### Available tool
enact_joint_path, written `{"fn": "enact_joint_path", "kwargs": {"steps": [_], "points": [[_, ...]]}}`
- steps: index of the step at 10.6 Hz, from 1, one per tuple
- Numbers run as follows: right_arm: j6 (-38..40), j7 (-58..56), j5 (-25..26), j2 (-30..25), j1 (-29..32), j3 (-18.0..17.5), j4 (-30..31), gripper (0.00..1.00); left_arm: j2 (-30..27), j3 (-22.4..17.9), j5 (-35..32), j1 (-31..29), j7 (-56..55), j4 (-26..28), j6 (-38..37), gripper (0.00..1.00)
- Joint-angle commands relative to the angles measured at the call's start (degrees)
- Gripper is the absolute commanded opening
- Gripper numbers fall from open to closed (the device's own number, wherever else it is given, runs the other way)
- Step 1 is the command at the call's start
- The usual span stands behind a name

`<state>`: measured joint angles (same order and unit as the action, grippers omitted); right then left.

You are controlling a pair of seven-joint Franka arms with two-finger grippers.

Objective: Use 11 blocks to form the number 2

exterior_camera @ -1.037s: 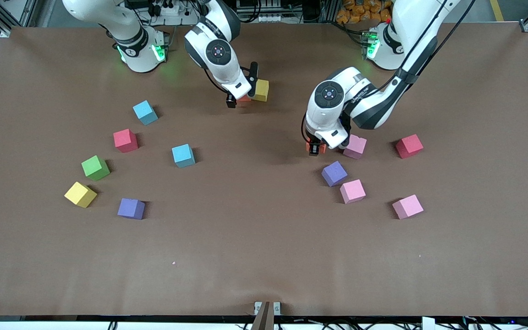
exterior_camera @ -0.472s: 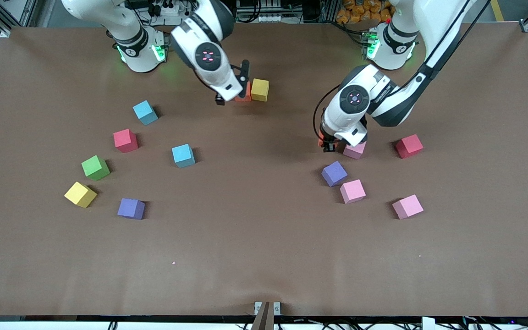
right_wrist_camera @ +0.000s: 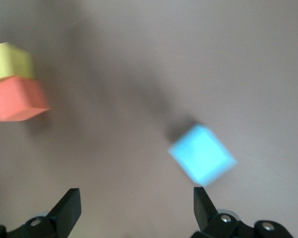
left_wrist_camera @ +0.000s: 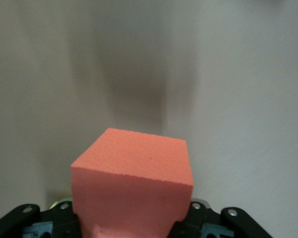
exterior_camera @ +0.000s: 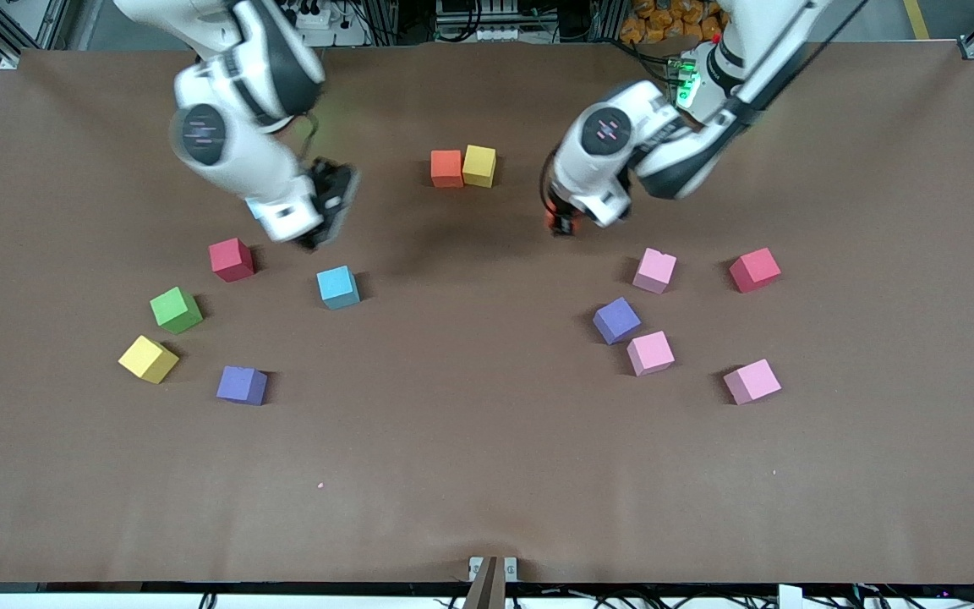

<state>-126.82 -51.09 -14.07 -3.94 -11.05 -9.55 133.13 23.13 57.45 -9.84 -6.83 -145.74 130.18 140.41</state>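
Observation:
An orange cube (exterior_camera: 446,168) and a yellow cube (exterior_camera: 479,165) sit touching side by side near the robots' bases. My left gripper (exterior_camera: 560,222) is shut on a second orange cube (left_wrist_camera: 134,183) and holds it over bare table between that pair and a pink cube (exterior_camera: 654,270). My right gripper (exterior_camera: 322,203) is open and empty, up over the table above a light blue cube (exterior_camera: 339,287). The right wrist view shows a light blue cube (right_wrist_camera: 202,161) and the orange (right_wrist_camera: 17,98) and yellow (right_wrist_camera: 7,60) pair.
Toward the right arm's end lie a red cube (exterior_camera: 232,259), green (exterior_camera: 175,309), yellow (exterior_camera: 148,359) and purple (exterior_camera: 242,385). Toward the left arm's end lie purple (exterior_camera: 617,320), two pink (exterior_camera: 650,353) (exterior_camera: 752,381) and red (exterior_camera: 754,269).
My right gripper let go of the orange cube beside the yellow one and swung toward its end of the table. My left gripper lifted its orange cube and moved toward the pair.

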Motion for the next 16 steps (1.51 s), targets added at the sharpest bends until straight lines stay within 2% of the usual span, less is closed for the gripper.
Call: {"fn": "enact_joint_path", "kwargs": {"steps": [1, 2, 5, 7, 8, 10, 12, 16], "points": [[-7.6, 0.4, 1.6, -0.5, 9.2, -0.9, -0.3, 1.00, 2.7, 0.0, 1.0, 3.6, -4.1, 0.0, 3.0, 0.13], [-10.3, 0.1, 1.7, 0.3, 12.3, -0.9, -1.9, 1.00, 2.9, -0.1, 0.9, 5.4, -5.7, 0.2, 3.7, 0.13], [-10.7, -0.2, 1.9, 6.9, 14.3, 0.5, -7.5, 1.00, 4.5, -1.5, 0.7, 9.5, -9.6, 0.3, 5.4, 0.13], [-10.8, -2.2, 3.0, 12.8, 14.3, 1.5, -11.9, 1.00, 4.6, -5.2, 0.7, 14.3, -11.0, 0.2, 7.2, 0.13], [-10.8, -7.7, 6.5, 16.1, 13.3, 1.6, -15.5, 1.00, 4.6, -7.7, 0.7, 16.8, -11.6, 0.2, 8.0, 0.13], [-11.1, -11.1, 8.0, 21.0, 13.1, 1.6, -19.7, 1.00, 5.4, -11.6, 0.6, 21.5, -13.0, -0.2, 8.6, 0.13], [-11.9, -15.8, 7.9, 26.2, 13.6, 1.6, -21.6, 1.00, 6.1, -13.1, 0.6, 24.0, -13.7, -0.2, 9.5, 0.13], [-14.9, -19.9, 12.6, 29.2, 13.5, 1.7, -22.4, 1.00, 7.8, -14.9, 0.4, 26.2, -14.7, -1.8, 9.7, 0.13]]}}
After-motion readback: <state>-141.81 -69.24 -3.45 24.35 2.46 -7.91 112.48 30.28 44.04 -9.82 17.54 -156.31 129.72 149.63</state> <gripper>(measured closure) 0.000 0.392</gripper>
